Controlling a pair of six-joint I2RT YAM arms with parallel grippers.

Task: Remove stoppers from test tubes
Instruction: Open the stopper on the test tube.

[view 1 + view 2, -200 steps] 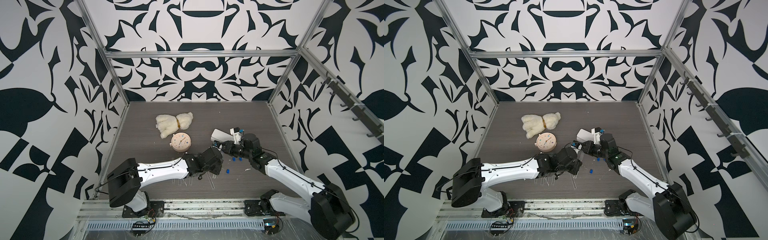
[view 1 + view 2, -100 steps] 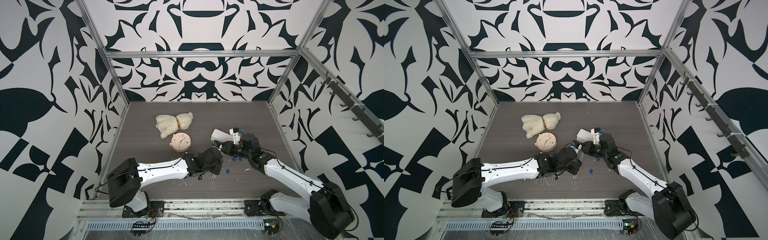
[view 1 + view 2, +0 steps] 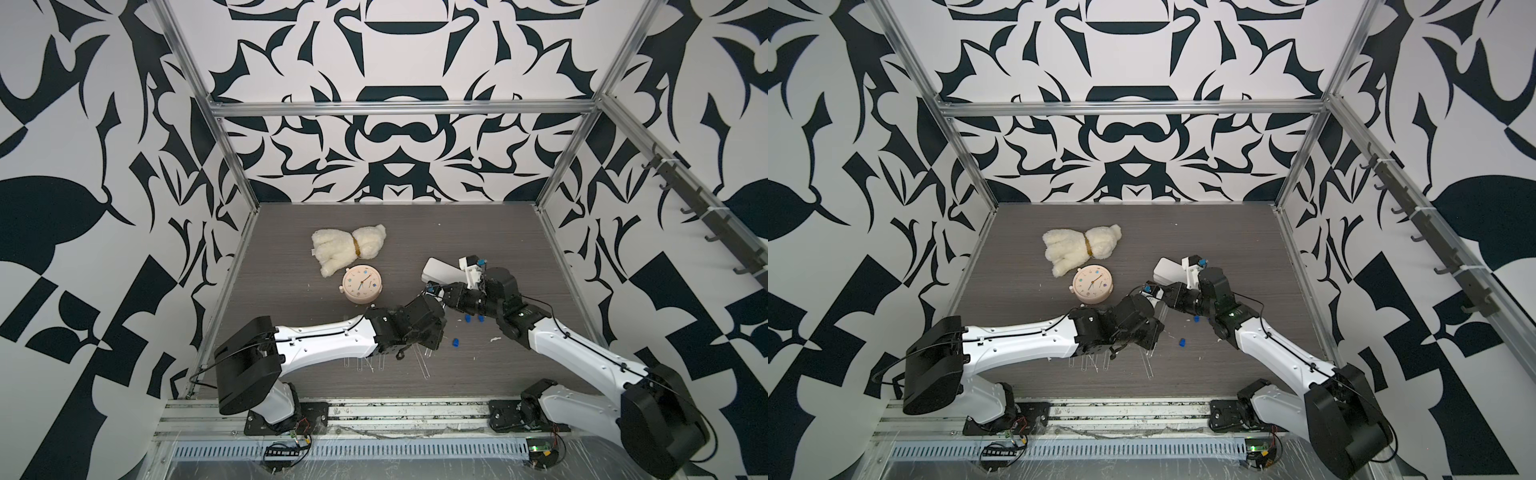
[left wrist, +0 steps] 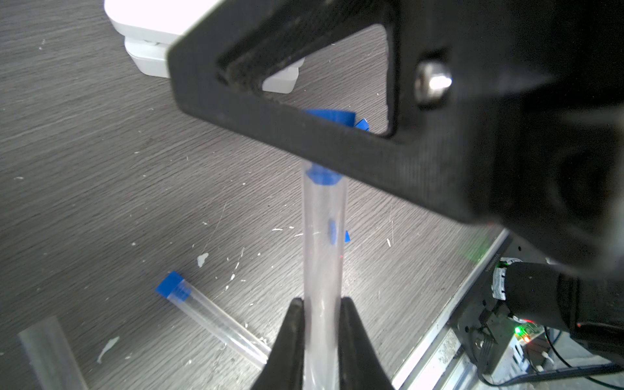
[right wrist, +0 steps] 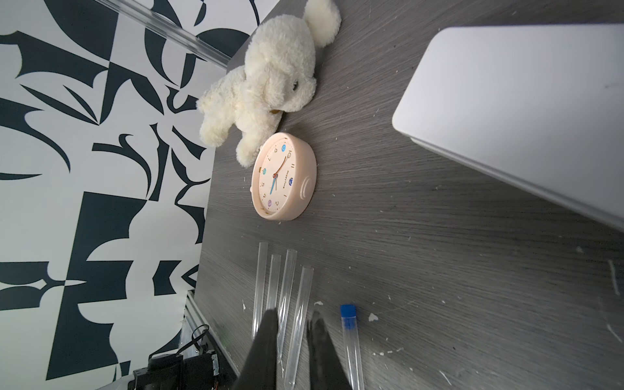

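My left gripper (image 4: pixel 320 304) is shut on a clear test tube (image 4: pixel 324 236) and holds it off the table. The tube's blue stopper (image 4: pixel 320 177) sits between the jaws of my right gripper (image 5: pixel 293 317); one black finger (image 4: pixel 304 135) crosses it and hides the grip. Both grippers meet at mid-table in a top view, left gripper (image 3: pixel 430 301), right gripper (image 3: pixel 440 293). Another stoppered tube (image 5: pixel 351 344) lies on the table with its blue stopper (image 5: pixel 347 310) on. Several open tubes (image 5: pixel 287 290) lie beside it. Three loose stoppers (image 3: pixel 467 318) lie under the right arm.
A white box (image 3: pixel 440 272) lies just behind the grippers. A pink round clock (image 3: pixel 360 284) and a cream plush toy (image 3: pixel 349 249) sit further back left. White flecks dot the dark wood table (image 3: pixel 478 232). Patterned walls and a metal frame close in the table.
The right arm has edged slightly toward the left gripper. The left arm and the tube it holds have stayed in place.
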